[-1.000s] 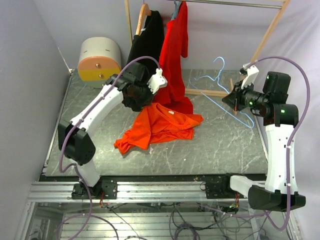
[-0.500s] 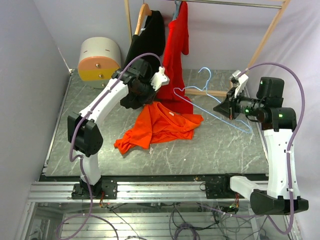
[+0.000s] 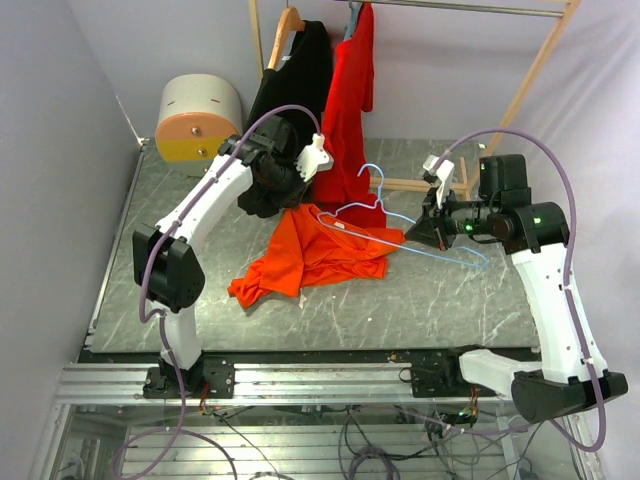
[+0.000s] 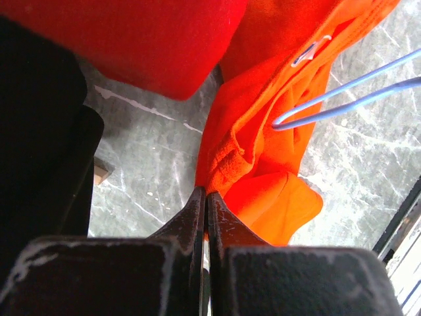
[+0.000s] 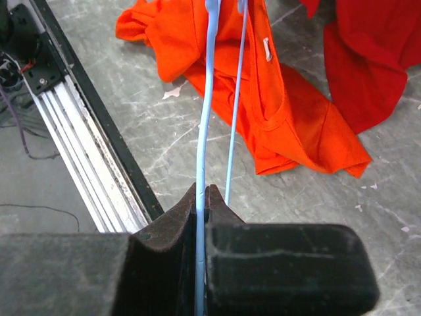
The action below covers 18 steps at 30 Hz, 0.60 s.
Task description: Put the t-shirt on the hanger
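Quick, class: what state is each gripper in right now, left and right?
Left gripper: closed, pinching the edge of the t-shirt.
Right gripper: closed on the hanger.

arms (image 3: 205,207) white | joints (image 3: 160,277) black | cables (image 3: 500,130) purple

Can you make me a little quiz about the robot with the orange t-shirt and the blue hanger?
1. True or false: the right gripper is clamped on the hanger.
2. What colour is that hanger? A pale blue, B brown, C black.
3. Is the t-shirt on the hanger yet?
Key: 1 true. 2 A. 3 No, it lies mostly on the table.
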### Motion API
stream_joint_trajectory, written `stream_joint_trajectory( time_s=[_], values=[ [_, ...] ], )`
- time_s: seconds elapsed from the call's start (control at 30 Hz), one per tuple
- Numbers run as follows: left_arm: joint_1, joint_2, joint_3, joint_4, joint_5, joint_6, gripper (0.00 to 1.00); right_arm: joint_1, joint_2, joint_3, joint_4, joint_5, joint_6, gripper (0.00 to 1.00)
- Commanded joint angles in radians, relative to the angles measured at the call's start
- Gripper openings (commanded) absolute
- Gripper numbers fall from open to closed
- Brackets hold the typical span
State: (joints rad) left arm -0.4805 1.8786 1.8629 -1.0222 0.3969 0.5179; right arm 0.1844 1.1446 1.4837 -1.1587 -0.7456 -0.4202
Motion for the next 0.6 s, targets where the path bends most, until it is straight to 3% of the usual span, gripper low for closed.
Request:
stream_joint_trajectory(
  time_s=[0.0, 0.23, 0.57],
  values=[
    [0.009, 0.003, 0.047, -0.054, 0.055, 0.029, 0.07, 0.05, 0.008, 0.015, 0.003, 0.106, 0.006, 0.0],
    [0.009, -0.037, 0.02, -0.138, 0.104, 0.101, 0.07, 0.077, 0.037, 0.018, 0.038, 0.176, -0.026, 0.0],
    [0.008, -0.048, 0.035, -0.194, 0.095, 0.154, 0.07, 0.101, 0.095, 0.068, 0.008, 0.085, -0.149, 0.0]
  ],
)
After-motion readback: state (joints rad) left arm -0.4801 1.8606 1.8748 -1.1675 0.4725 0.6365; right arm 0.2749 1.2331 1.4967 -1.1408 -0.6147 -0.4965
